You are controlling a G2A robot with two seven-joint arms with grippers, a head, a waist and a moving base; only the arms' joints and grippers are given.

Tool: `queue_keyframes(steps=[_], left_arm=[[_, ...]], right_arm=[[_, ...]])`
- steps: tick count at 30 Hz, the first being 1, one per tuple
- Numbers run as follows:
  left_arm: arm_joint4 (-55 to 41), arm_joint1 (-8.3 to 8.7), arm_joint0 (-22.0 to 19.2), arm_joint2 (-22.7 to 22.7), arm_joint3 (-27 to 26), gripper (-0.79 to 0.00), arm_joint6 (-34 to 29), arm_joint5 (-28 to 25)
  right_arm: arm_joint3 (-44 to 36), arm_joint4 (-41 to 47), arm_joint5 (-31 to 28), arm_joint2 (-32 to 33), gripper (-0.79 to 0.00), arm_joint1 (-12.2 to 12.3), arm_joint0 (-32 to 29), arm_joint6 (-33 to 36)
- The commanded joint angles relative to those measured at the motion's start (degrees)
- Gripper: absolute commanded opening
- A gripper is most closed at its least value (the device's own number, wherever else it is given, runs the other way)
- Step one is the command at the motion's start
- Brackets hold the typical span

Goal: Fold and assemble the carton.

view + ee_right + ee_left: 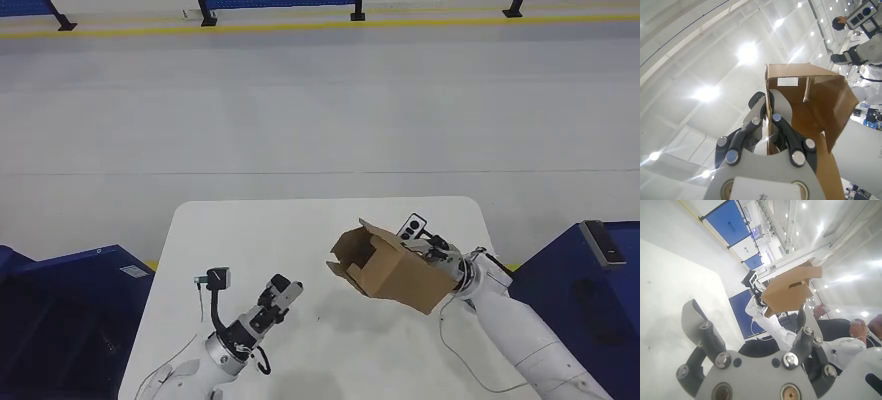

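2 arms are over a white table [250, 240]. Seen from above, the right gripper [432, 250] is at about 3 o'clock from the table's middle, and it holds the brown carton [392, 272] by the carton's 2 o'clock end. The carton is off the tabletop and tilted, its open mouth turned toward 10 o'clock, with short flaps standing around that mouth.

The right wrist view shows the grip closely. The claw is pinching 1 cardboard wall edge-on, with the inner finger [781, 106] inside the carton and the outer finger [753, 111] outside it, both pressed against the board. Within the carton, 1 rectangular cut-out [787, 81] lets light through the far panel, and a narrow flap stands just beside it.

The left gripper [280, 293] is at about 9 o'clock from the carton, well apart from it, just left of the table's middle. Its claw is spread wide and holds nothing. In the left wrist view the 2 fingers are far apart, and the carton shows beyond them, up in the air on the other arm, with 1 slot cut in the panel that faces this camera.

From above, a blue bin [60, 300] stands at the table's 9 o'clock and another blue bin [580, 270] at its 3 o'clock. A yellow line [300, 25] runs across the floor at 12 o'clock.
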Motion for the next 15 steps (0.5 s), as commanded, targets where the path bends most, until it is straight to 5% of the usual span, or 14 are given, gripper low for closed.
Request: queue_keyframes(steps=[1,15], left_arm=[[0.11,-0.22,-0.65,1.86,0.39,0.000,0.34,-0.08],[1.12,-0.99,-3.75,6.68,2.80,0.000,1.56,-0.17]], right_arm=[[-0.28,-1.29,0.14,0.28,-0.785,-0.03,-0.06,0.02],[0.24,-6.96,0.39,0.04,-0.785,-0.97,-0.19,1.59]])
